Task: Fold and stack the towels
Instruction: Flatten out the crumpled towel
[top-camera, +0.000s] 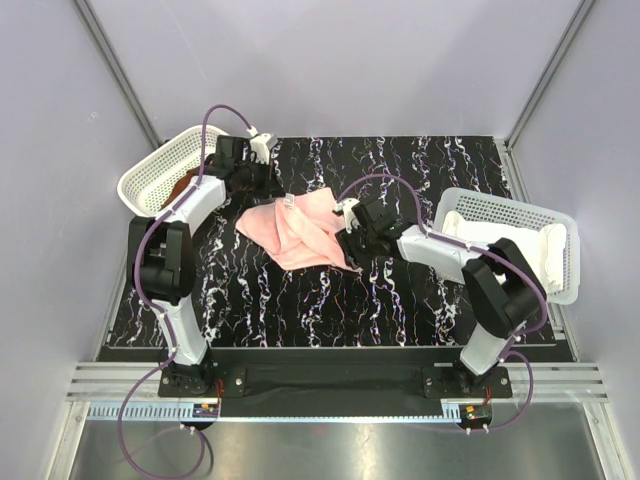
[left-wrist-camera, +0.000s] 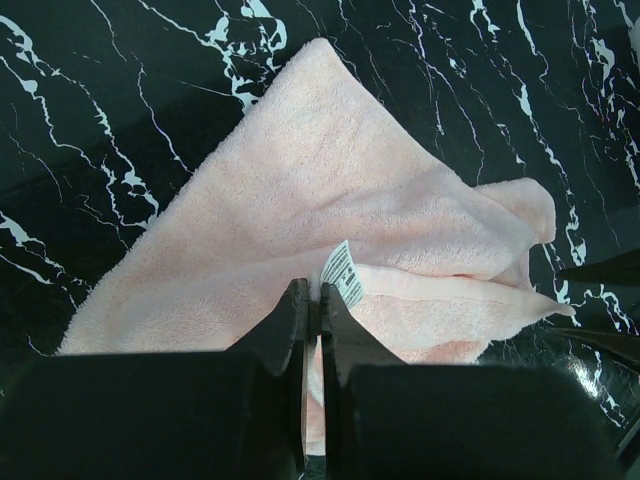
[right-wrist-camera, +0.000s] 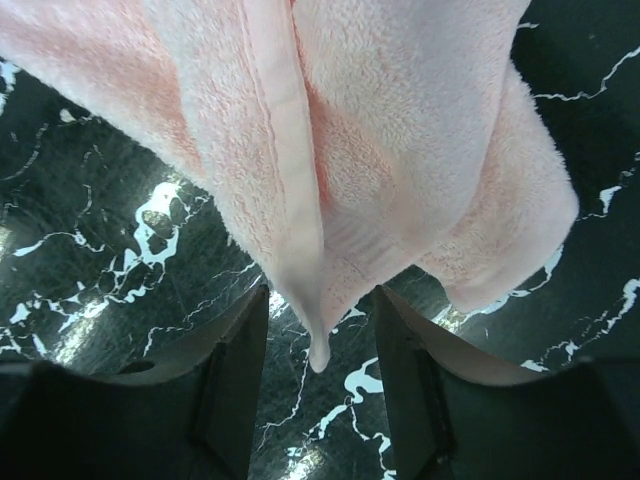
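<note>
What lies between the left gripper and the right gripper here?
The pale pink towel, crumpled on the table, fills that stretch in the top view. The left gripper is shut on its labelled edge; the right gripper, open, straddles a corner.

Your right gripper (right-wrist-camera: 320, 305) stands with its jaws apart, and a corner of the pale pink towel (right-wrist-camera: 400, 130) hangs down in the gap, clear of both fingers (right-wrist-camera: 235, 390). The towel's flat hem (right-wrist-camera: 285, 130) runs straight ahead from that corner. Under the hand lies the black marble tabletop (right-wrist-camera: 110, 270) with white veins.
</note>
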